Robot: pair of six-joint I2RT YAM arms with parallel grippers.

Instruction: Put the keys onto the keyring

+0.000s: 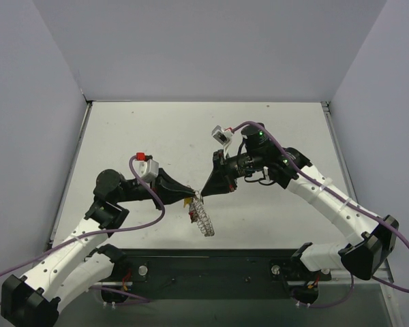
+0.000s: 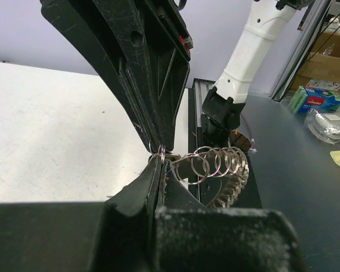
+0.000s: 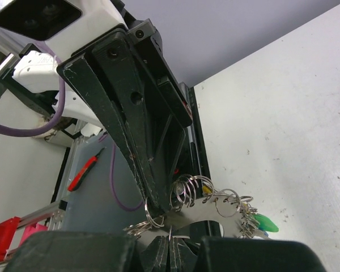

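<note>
Ok: left tool [image 1: 189, 193] is clenched on the keyring [image 1: 203, 218] at its top edge. Right tool [image 1: 204, 191] is clamped on the same edge from the opposite side. Keyring hangs below both tools, over the counter [image 1: 273, 136]. Keys [image 3: 266, 224] dangle off the keyring's rim.

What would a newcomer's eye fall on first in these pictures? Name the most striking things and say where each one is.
First, the two arms meeting tip to tip over the middle of the table. The left gripper and the right gripper both pinch the keyring, which hangs tilted just below them. Close up, its rim bristles with small wire loops, and a green key dangles at its edge.
</note>
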